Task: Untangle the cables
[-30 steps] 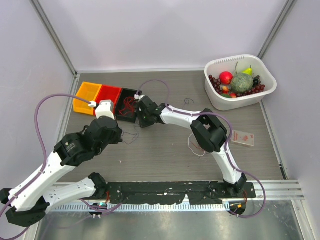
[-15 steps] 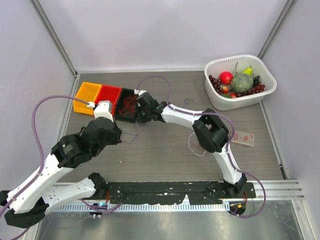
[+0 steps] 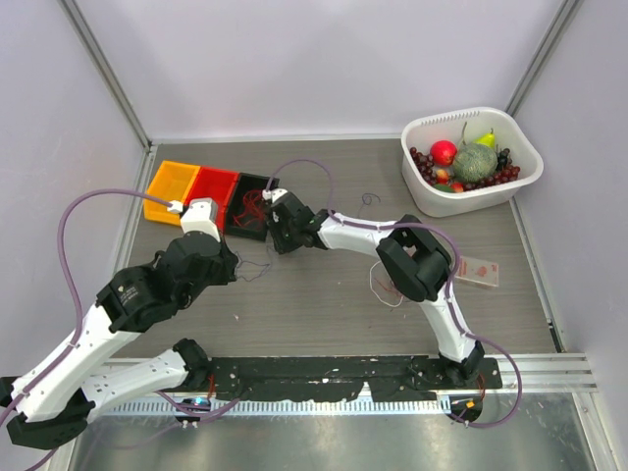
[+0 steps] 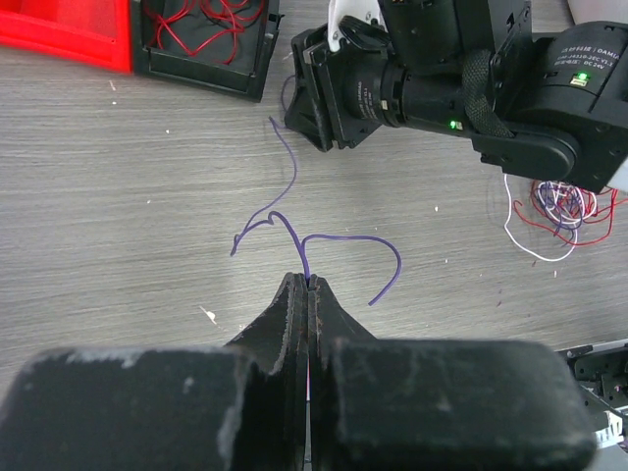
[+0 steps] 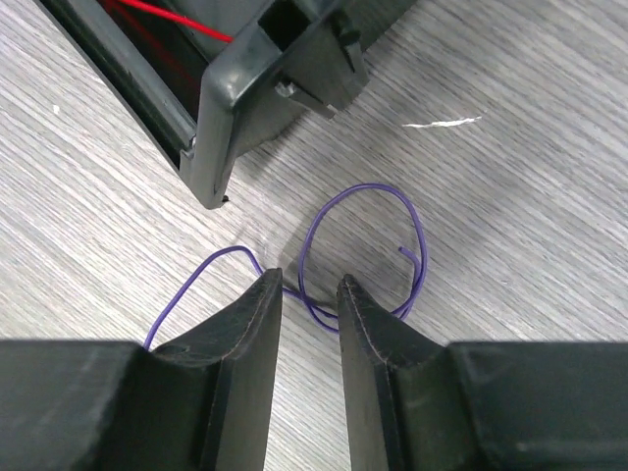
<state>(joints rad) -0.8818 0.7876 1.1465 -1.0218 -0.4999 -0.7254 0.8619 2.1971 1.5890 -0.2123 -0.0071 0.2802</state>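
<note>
The cables [image 3: 385, 285] lie in a small tangle of red, white and dark strands under my right arm, also seen as the tangle [image 4: 564, 201] at the right edge of the left wrist view. A loose thin purple wire [image 4: 294, 231] curls on the table. My left gripper [image 4: 308, 283] is shut on it at the middle. My right gripper [image 5: 310, 285] is open, its jaws straddling a loop of the purple wire [image 5: 365, 240] beside the black bin's corner. From above, the right gripper [image 3: 275, 234] sits just right of the left gripper [image 3: 240, 267].
An orange bin [image 3: 169, 188], a red bin [image 3: 211, 184] and a black bin [image 3: 238, 218] holding red wires [image 4: 211, 15] stand in a row at the back left. A white basket [image 3: 525, 172] of fruit is at the back right. A small packet [image 3: 476, 270] lies right of my right arm.
My right gripper's jaws have widened and it is still by the black bin's corner. My left arm has drawn a little to the left, still shut on the purple wire.
</note>
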